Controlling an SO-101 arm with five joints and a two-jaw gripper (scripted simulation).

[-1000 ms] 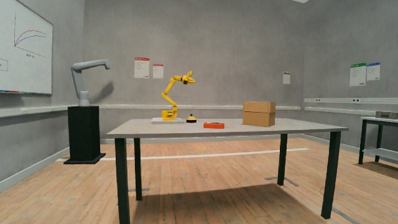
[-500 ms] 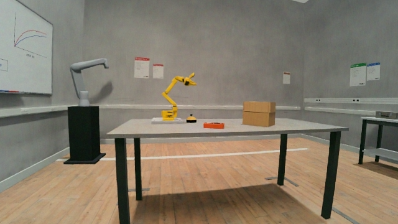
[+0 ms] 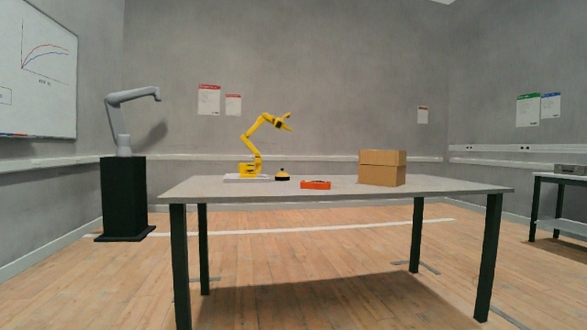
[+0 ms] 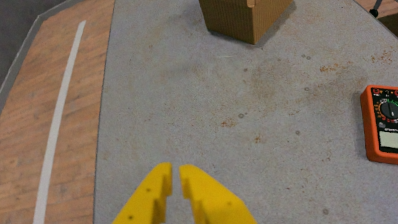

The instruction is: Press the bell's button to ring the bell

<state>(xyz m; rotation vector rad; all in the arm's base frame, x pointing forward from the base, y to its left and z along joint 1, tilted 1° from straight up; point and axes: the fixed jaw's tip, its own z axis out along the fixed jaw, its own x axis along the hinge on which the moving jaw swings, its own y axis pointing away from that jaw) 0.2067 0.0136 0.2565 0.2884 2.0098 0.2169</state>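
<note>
The bell [image 3: 282, 175] is a small black dome with a yellow-orange top, standing upright on the grey table just right of my arm's base. It does not show in the wrist view. My yellow gripper [image 3: 287, 124] is held high in the air, well clear of the bell. In the wrist view the gripper [image 4: 175, 172] is shut and empty, its two fingers nearly touching, pointing down at bare table top.
An orange multimeter [image 3: 315, 184] lies on the table right of the bell and shows at the right edge of the wrist view [image 4: 382, 122]. A cardboard box [image 3: 382, 167] [image 4: 245, 17] stands further right. A grey arm on a black pedestal [image 3: 123, 160] stands off the table to the left.
</note>
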